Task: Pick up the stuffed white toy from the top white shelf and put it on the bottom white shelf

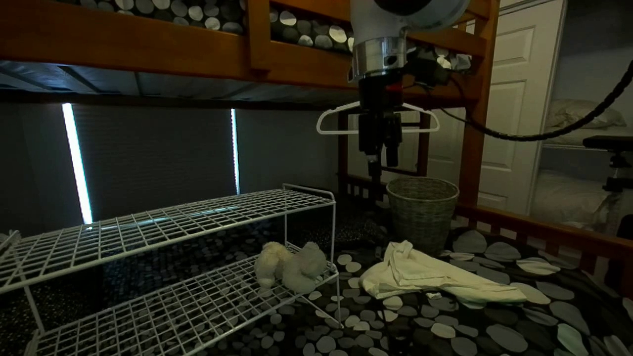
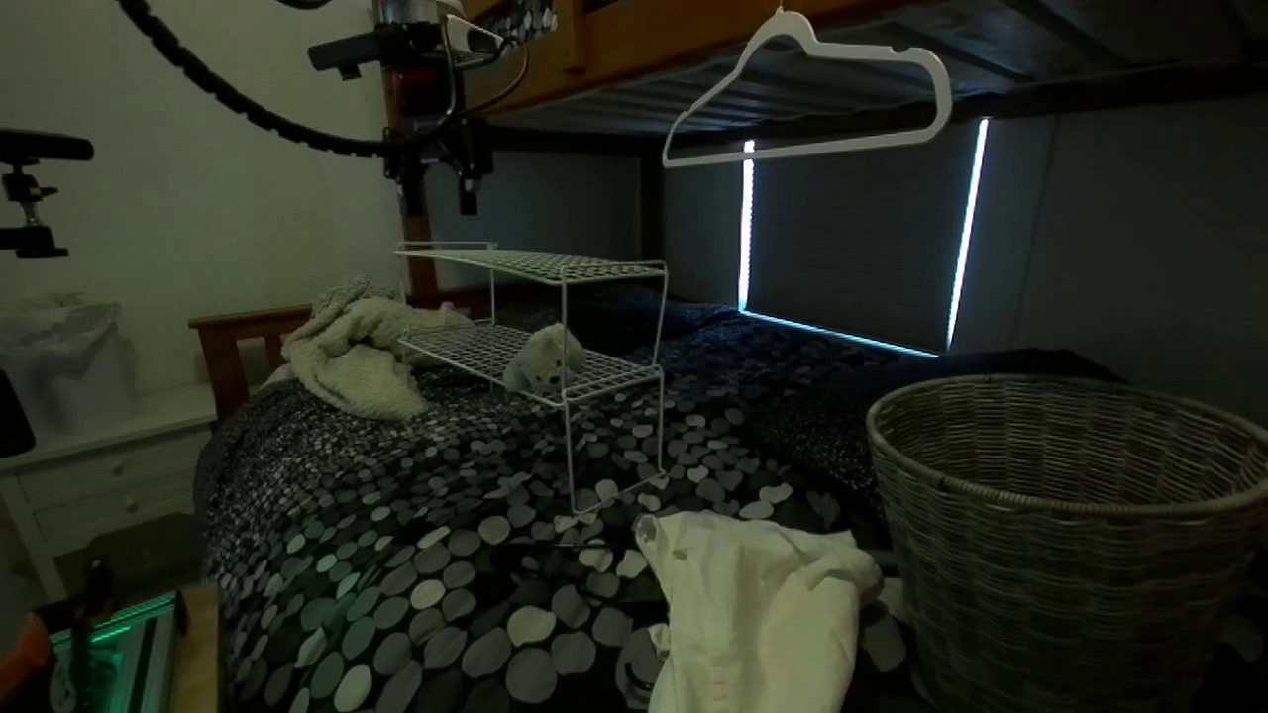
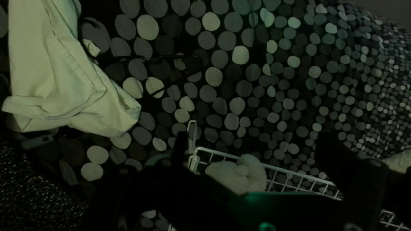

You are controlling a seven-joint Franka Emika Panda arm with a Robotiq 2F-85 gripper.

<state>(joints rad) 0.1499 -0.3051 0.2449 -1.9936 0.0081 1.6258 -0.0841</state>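
the black two-fingered robotic hand (image 2: 440, 203) points straight down at the end of the white and silver robot arm (image 1: 378, 24), its fingers well apart; the wrist view shows a wide gap between the dark fingertips (image 3: 179, 150). the hand hangs higher than the two-tier white wire rack (image 2: 530, 263) and apart from it. the white fluffy stuffed toy (image 1: 302, 269), partly cream-coloured in an exterior view, rests well below the hand on the rack's lower white wire-mesh shelf (image 1: 198, 301), close to one end, beneath the upper white wire-mesh shelf (image 1: 168, 217). the rack stands on a black bedspread patterned with grey and white dots (image 2: 475, 594). just beyond that end of the rack, a crumpled pale cream cloth garment (image 1: 435, 277) lies on the bedspread, and near it stands a tall round grey-brown woven basket (image 1: 423, 222). behind the hand, in an exterior view, a white clothes hanger (image 1: 339, 132) hangs by the brown wooden upper bunk (image 1: 306, 64). near the rack's other end, a rumpled fluffy cream blanket (image 2: 362, 347) lies on the bedspread. in both exterior views, a dark window blind (image 1: 153, 158) is edged by bright strips of light.
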